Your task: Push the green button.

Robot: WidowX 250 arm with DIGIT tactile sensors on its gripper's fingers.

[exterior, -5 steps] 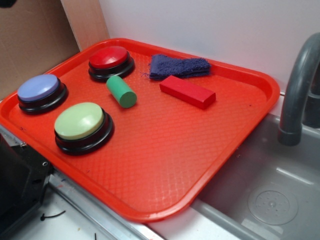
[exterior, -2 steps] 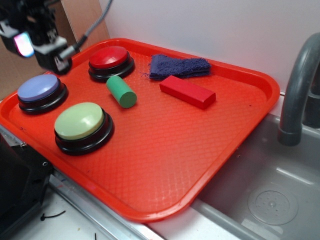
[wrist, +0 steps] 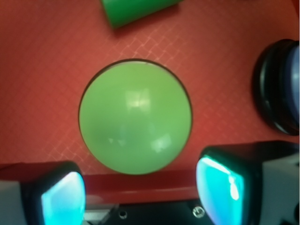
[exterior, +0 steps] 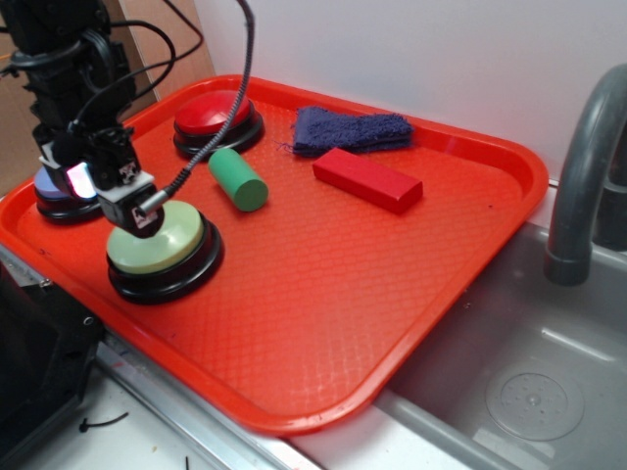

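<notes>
The gripper, higher up a second ago, is now seen low at the left above the green button on the tray, jaws spread apart, ready for pushing.

The arm hides most of the lavender button, and the green cylinder is cut off only at the top of the wrist view.

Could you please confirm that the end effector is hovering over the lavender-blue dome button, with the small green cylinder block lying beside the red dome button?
Not quite: the end effector is over the pale yellow-green dome button, not the lavender-blue dome button, as the wrist view shows with the green dome centred below. The small green cylinder block does lie beside the red dome button.
</notes>
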